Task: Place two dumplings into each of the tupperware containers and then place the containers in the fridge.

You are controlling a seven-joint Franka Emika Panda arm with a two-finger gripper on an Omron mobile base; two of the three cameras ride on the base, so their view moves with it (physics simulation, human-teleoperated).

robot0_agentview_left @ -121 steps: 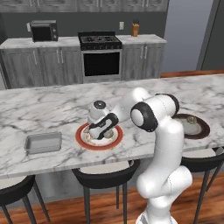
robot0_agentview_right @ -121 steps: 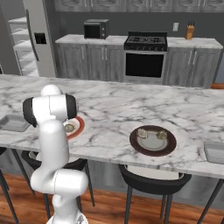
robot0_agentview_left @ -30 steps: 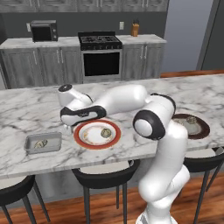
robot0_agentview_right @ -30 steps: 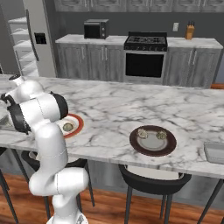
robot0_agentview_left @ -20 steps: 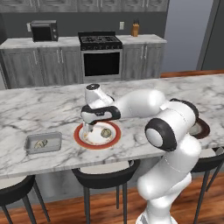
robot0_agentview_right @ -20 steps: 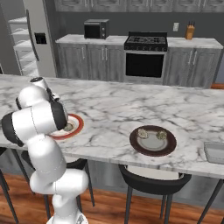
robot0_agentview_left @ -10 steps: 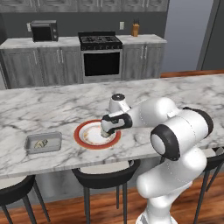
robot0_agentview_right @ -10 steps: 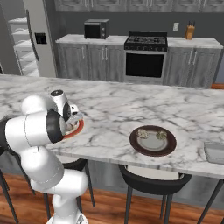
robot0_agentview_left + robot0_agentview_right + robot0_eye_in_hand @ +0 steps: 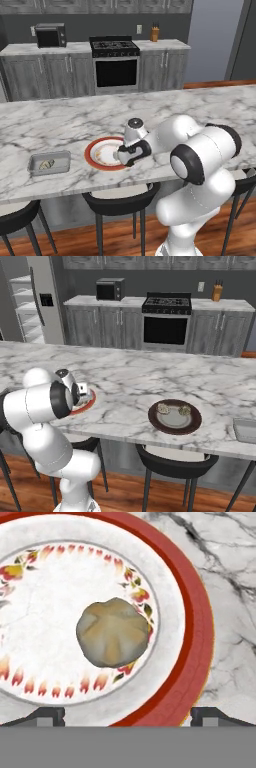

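Note:
My gripper (image 9: pixel 129 714) hangs open just above a beige dumpling (image 9: pixel 114 638) lying on the red-rimmed plate (image 9: pixel 197 642), fingertips (image 9: pixel 47 714) wide on either side and touching nothing. From the left base the gripper (image 9: pixel 120 157) sits over that plate (image 9: pixel 97 152). Left of it, a grey tupperware container (image 9: pixel 35 165) holds one dumpling (image 9: pixel 47 163). Two more dumplings (image 9: pixel 163 407) lie on a dark plate (image 9: pixel 175 428). A second container (image 9: pixel 245 430) shows at the right edge. The fridge (image 9: pixel 30 306) stands at the far left with white shelves showing.
Bar stools (image 9: pixel 117 200) stand along the near edge of the marble island (image 9: pixel 200 112). Across the aisle are grey cabinets, a black oven range (image 9: pixel 116 67), a microwave (image 9: pixel 50 35) and a knife block (image 9: pixel 155 33).
The arm has swung right from the left container back over the red-rimmed plate and lowered. One dumpling now lies in that container. The jaws stay open.

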